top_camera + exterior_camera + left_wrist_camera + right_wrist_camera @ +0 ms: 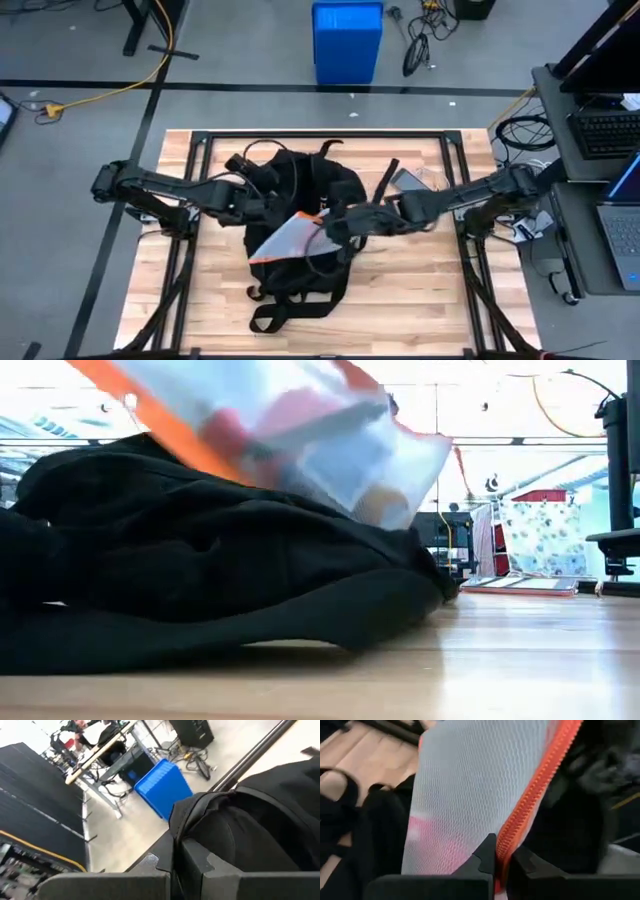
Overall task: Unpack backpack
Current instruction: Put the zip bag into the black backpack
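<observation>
**Mesh pouch pinched above the backpack**

From above we see the backpack [300, 235] lying in the middle of the table [420, 290]. The left gripper [262, 203] is at its left edge, the right gripper [330, 232] over its centre at a white mesh pouch [285, 240].

At table height the pouch [300, 435] is over the black fabric.

Left wrist: the fingers pinch a fold of the backpack [260, 835].

Right wrist: the fingers are pressed on the pouch — on its orange zipper [530, 805].

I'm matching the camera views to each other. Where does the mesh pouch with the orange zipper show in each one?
High view: mesh pouch at centre, on the backpack.
Low view: top centre, above the backpack.
Left wrist view: not in it.
Right wrist view: fills the middle, in the right gripper.
Shared landmark: the backpack.
</observation>
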Motion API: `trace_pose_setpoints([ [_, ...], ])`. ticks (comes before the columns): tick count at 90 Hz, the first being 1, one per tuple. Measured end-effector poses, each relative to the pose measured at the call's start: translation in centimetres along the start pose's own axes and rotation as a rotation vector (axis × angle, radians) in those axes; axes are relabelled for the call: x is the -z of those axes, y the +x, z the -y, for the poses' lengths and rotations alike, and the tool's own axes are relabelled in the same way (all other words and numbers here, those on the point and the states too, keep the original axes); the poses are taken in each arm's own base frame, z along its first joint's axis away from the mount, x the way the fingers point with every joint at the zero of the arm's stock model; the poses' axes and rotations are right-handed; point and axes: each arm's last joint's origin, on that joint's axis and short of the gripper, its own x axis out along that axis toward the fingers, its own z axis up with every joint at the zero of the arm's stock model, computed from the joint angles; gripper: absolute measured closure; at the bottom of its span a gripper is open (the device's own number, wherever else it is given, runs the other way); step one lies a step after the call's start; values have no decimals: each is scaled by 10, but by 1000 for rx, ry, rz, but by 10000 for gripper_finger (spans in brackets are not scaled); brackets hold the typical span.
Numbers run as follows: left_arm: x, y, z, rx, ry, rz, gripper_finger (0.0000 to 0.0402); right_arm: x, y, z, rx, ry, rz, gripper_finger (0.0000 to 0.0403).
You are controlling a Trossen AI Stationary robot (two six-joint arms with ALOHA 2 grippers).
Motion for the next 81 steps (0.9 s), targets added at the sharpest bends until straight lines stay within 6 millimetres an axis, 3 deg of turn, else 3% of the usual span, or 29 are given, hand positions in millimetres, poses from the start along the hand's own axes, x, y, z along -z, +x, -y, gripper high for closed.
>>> trace_pose_setpoints([
  [19,-3,-7,3,30,5,32,400,27,55,4,-165,-47,-87,403],
  [44,-12,-17,11,85,9,101,400,70,128,18,-74,16,-185,403],
  [65,-10,-25,14,110,41,118,400,94,150,24,127,-74,-340,403],
  [81,-10,-25,14,107,60,121,400,91,145,24,209,-135,-363,399],
])
